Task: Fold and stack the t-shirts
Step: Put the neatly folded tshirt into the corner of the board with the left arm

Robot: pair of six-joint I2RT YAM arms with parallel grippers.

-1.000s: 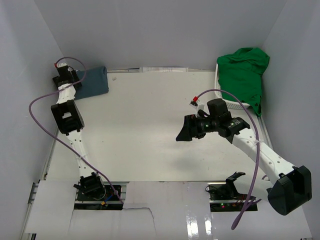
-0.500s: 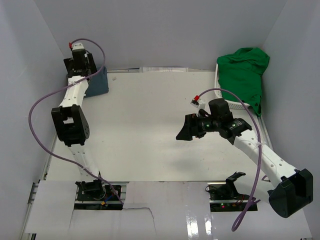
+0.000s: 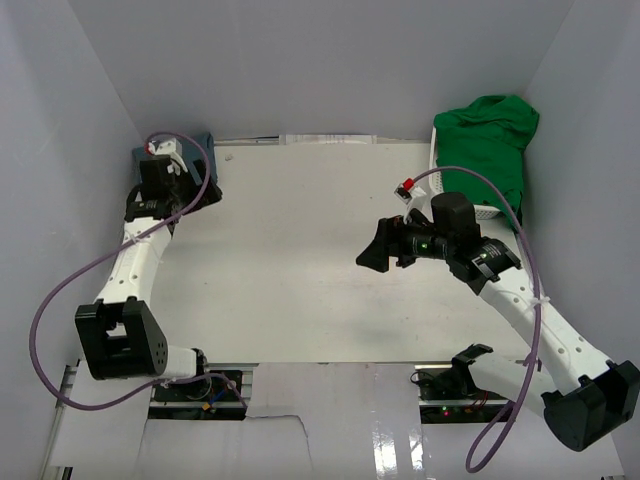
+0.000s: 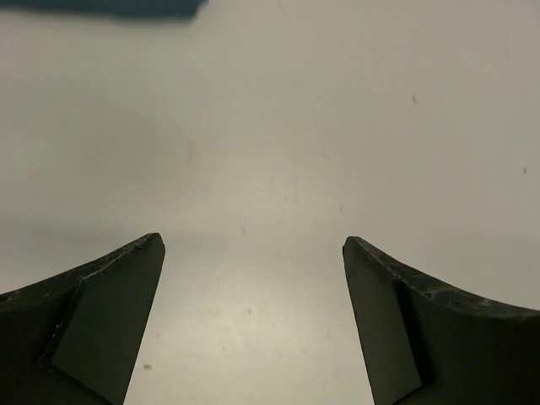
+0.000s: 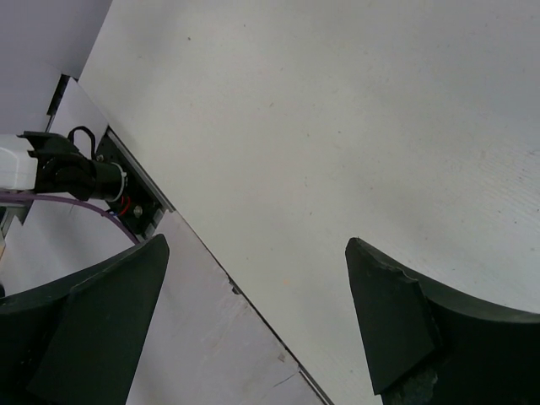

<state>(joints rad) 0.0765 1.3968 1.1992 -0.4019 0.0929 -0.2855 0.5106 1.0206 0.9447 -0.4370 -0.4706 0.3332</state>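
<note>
The dark slate-blue t-shirt [image 3: 197, 142] lies folded in the far left corner, partly hidden behind my left arm; the left wrist view catches only a strip of the shirt [image 4: 101, 6] at its top edge. My left gripper [image 3: 172, 200] [image 4: 253, 245] hangs open just in front of it over bare table, holding nothing. The bright green t-shirt [image 3: 487, 143] sits bunched in the white basket at the far right. My right gripper [image 3: 372, 252] [image 5: 257, 245] is open and empty above the table's middle right, well left of the green shirt.
The white lattice basket [image 3: 468, 207] stands against the right wall. Grey walls close in the left, back and right. White boards [image 3: 300, 400] [image 5: 202, 337] cover the near edge by the arm bases, and the left arm's base [image 5: 63, 167] shows in the right wrist view.
My left arm has drawn back from the far corner, its elbow swinging down to the near left, and the gripper has come off the blue shirt. The right arm rose slightly.
</note>
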